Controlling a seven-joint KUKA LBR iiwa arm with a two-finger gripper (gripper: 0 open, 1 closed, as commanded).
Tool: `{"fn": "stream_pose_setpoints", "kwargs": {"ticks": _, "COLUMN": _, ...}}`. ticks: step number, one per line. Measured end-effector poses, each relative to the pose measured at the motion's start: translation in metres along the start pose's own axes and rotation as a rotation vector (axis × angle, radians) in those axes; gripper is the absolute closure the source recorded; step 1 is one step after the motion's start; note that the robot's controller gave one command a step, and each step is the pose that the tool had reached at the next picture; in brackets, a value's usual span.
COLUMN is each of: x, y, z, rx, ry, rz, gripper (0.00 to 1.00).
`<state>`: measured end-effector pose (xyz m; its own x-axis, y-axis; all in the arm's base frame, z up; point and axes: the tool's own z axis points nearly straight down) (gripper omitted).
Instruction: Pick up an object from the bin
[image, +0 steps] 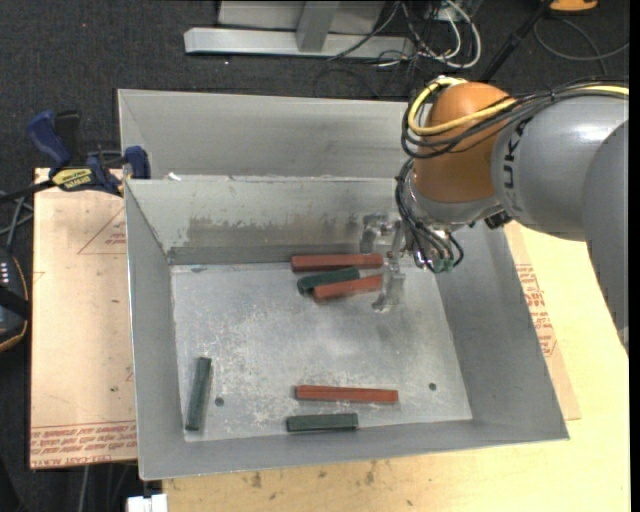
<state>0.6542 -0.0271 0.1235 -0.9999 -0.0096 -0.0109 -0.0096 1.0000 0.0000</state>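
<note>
the claw (388, 272) hangs low at the back of the grey metal bin (150, 300), right of the middle, under the arm's orange wrist cover (462, 140); its tip is at the right ends of three sticks lying close together near the back wall; whether the claw is apart or together i cannot tell, nor whether it grips any of them; the upper red stick (335, 262) lies nearly level, closest to the back wall; just below it is a short dark green stick (328, 277), touching it or nearly so; below that is the lower red stick (345, 288), tilted a little with its right end higher, that end reaching the claw; well apart, near the front wall, a long red stick (346, 395) lies level, and just beside it toward the front is a dark green bar (321, 423); in the front left corner a third green stick (198, 394) lies almost lengthwise along the left wall, away from the rest
</note>
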Motion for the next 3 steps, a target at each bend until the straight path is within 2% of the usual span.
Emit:
{"fn": "stream_pose_setpoints", "kwargs": {"ticks": 1, "x": 0.015, "y": 0.008, "z": 0.05, "rx": 0.0, "ry": 0.004, "rz": 0.318, "gripper": 1.0}}
{"fn": "stream_pose_setpoints", "kwargs": {"ticks": 2, "x": 0.015, "y": 0.008, "z": 0.05, "rx": 0.001, "ry": 0.004, "rz": 0.317, "gripper": 1.0}}
{"fn": "stream_pose_setpoints", "kwargs": {"ticks": 3, "x": 0.018, "y": 0.003, "z": 0.004, "rx": 0.001, "ry": 0.015, "rz": 0.322, "gripper": 1.0}}
